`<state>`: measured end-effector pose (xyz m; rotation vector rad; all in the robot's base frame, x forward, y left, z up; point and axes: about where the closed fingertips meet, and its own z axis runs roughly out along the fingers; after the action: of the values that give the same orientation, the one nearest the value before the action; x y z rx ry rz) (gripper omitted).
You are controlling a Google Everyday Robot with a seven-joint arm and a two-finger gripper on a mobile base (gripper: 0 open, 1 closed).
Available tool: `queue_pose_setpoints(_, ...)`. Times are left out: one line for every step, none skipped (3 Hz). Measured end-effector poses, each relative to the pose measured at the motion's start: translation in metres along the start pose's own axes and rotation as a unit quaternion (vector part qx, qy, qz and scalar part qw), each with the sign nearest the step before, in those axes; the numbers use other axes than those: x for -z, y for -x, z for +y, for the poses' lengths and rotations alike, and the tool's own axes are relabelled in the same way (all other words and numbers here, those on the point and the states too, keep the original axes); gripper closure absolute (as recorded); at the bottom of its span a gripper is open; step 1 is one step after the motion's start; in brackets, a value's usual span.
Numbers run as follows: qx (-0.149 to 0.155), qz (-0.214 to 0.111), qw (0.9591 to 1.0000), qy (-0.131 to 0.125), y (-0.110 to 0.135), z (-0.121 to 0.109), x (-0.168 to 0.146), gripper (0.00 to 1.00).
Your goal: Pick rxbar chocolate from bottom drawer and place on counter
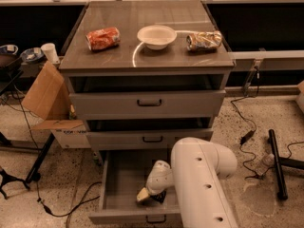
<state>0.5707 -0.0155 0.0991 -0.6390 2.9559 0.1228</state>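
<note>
The bottom drawer (122, 177) of the grey cabinet is pulled out, with its grey floor showing. My white arm (202, 175) reaches down into it from the front right. The gripper (149, 196) is low inside the drawer near its front middle. A small dark shape (159, 197) right at the gripper looks like the rxbar chocolate, but the wrist hides most of it. I cannot tell whether it is held. The counter (147, 61) is the glossy top of the cabinet, with a faint ring mark.
On the counter lie an orange drink can (103, 38), a white bowl (156, 35) and a gold-silver snack bag (204, 40). The two upper drawers (148, 103) stand slightly open. A cardboard box (45, 96) is on the left. Cables and a black stand (278, 165) lie on the right.
</note>
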Motion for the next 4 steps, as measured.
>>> queue_pose_setpoints(-0.008, 0.025, 0.9996, 0.013, -0.006, 0.001, -0.008, 0.0)
queue_pose_setpoints(-0.013, 0.038, 0.999, 0.018, -0.008, 0.0, -0.013, 0.19)
queue_pose_setpoints(-0.016, 0.042, 0.9988, 0.02, -0.009, -0.001, -0.011, 0.42)
queue_pose_setpoints(-0.016, 0.042, 0.9988, 0.02, -0.008, 0.0, -0.002, 0.66)
